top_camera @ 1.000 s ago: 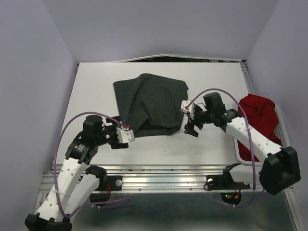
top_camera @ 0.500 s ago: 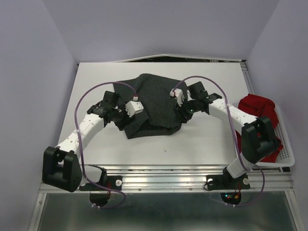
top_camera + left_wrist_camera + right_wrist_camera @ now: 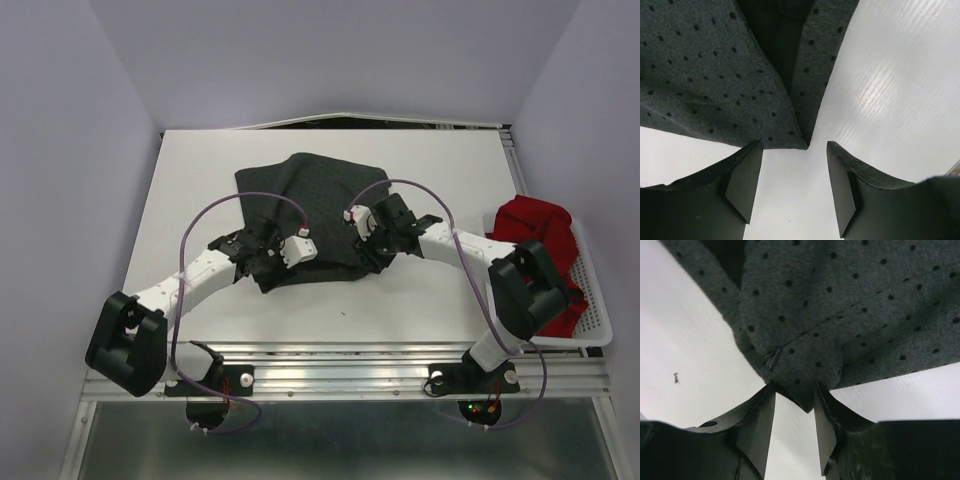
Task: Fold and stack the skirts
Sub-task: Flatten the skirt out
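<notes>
Both arms were down on the table (image 3: 200, 180) now, stretched low and flat; a second ago they had been held higher, claws over much the same spots. The dark grey dotted skirt (image 3: 320, 200) lay spread at mid-table, much where it was a second before.

The left gripper (image 3: 266, 264) had come in to the skirt's near left corner; from its wrist view the fingers (image 3: 742, 175) stood apart, bare table showing between them, and the corner's tip sat just at the mouth of the gap, touching neither finger; so that claw was open and had hold of nothing. It had stood wider a second ago.

The right gripper (image 3: 376, 250) had come down at the near right corner; its fingers (image 3: 760, 425) had drawn in a good deal, and the pointed corner of the cloth poked down between the tips, touching both; whether it truly had a bite on it, I couldn't tell, as white table still showed in the gap below the point.

The red skirt (image 3: 535, 235) sat bunched in the white mesh basket (image 3: 598, 315) at the table's right edge, same as before; the right arm still lay partly across it.
</notes>
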Controlling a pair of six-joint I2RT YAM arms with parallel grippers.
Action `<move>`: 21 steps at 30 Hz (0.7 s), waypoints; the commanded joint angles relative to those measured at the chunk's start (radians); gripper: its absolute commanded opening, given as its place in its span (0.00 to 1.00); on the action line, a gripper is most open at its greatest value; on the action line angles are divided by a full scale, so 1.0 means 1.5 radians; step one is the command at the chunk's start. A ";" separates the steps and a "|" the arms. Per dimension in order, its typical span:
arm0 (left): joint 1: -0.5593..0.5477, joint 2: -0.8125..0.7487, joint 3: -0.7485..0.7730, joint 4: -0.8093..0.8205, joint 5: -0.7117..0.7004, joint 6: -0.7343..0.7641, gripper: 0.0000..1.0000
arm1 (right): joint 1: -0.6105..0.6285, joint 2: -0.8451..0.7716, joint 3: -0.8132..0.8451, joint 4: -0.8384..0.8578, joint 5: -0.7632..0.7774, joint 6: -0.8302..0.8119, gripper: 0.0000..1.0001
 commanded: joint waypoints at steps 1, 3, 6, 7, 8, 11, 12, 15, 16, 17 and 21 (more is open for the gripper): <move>-0.011 0.026 -0.003 0.065 -0.050 -0.040 0.66 | 0.000 0.004 -0.032 0.079 0.058 0.030 0.41; -0.012 0.042 -0.002 0.087 -0.063 -0.044 0.66 | 0.000 0.001 -0.041 0.101 0.076 0.040 0.39; -0.013 0.069 0.005 0.104 -0.057 -0.049 0.66 | 0.000 0.004 -0.047 0.104 0.081 0.042 0.37; -0.013 0.079 0.009 0.107 -0.053 -0.052 0.66 | 0.000 0.004 -0.049 0.102 0.080 0.042 0.37; -0.014 0.084 0.013 0.109 -0.048 -0.052 0.66 | 0.000 0.003 -0.049 0.099 0.077 0.042 0.38; -0.016 0.092 0.022 0.110 -0.030 -0.054 0.66 | 0.000 -0.012 -0.050 0.084 0.058 0.047 0.44; -0.017 0.092 0.022 0.114 -0.028 -0.055 0.66 | 0.000 -0.026 -0.054 0.086 0.056 0.054 0.46; -0.017 0.093 0.018 0.128 -0.036 -0.058 0.66 | 0.000 -0.032 -0.059 0.095 0.062 0.063 0.53; -0.018 0.099 0.016 0.133 -0.042 -0.062 0.65 | 0.000 -0.024 -0.057 0.095 0.065 0.062 0.54; -0.018 0.105 0.015 0.140 -0.048 -0.065 0.63 | 0.000 -0.018 -0.055 0.095 0.068 0.062 0.54; -0.017 0.122 0.021 0.144 -0.073 -0.079 0.35 | 0.000 0.001 -0.057 0.102 0.091 0.051 0.27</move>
